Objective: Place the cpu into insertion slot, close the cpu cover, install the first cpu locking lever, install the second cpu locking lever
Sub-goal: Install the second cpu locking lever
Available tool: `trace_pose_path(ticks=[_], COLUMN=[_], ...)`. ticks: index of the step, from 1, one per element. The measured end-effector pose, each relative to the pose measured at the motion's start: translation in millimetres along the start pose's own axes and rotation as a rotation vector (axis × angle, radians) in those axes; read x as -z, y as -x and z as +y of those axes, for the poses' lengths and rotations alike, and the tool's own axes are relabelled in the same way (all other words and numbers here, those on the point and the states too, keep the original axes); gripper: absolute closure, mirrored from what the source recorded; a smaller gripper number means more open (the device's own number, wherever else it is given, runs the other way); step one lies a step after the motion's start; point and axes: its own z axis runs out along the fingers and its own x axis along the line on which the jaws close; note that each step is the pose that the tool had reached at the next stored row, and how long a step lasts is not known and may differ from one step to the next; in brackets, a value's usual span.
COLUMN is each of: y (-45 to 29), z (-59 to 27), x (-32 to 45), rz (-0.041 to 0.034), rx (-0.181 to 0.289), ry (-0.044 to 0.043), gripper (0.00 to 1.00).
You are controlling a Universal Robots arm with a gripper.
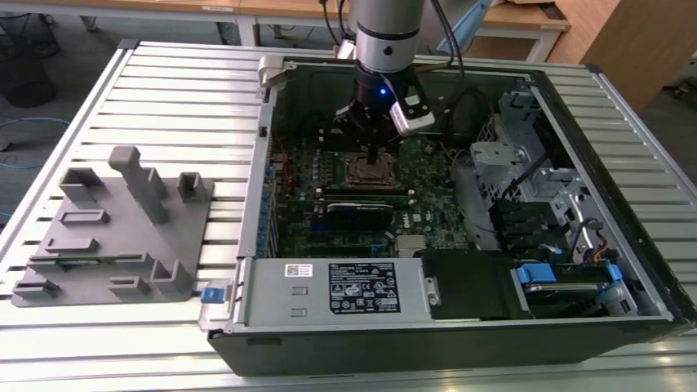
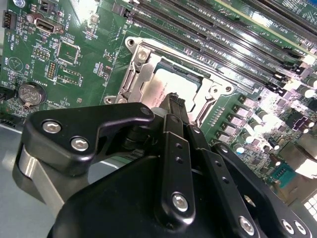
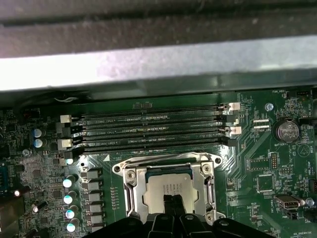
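One cpu (image 3: 168, 189) seated in insertion slot (image 3: 130, 196), one cpu cover (image 3: 204, 184) down, gripper (image 3: 172, 204) fingertips together just above

Silver-grey arm (image 1: 386, 28) with black cables, black tool (image 2: 173, 106) of silver-screwed linkage plates

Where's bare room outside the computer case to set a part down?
Bare slatted table lies on the exterior view's left of the computer case, beyond the grey fixture tray, and along the near edge. Inside the case it is crowded: the tool hangs over the cpu, memory slots alongside.
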Motion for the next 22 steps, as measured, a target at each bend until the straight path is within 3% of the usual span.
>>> trace_pose_path(ticks=[22], y=[0.3], z=[-0.2], x=[6.4], rz=[-0.0001], rx=[0.0], ry=[0.0002], gripper=[0.89])
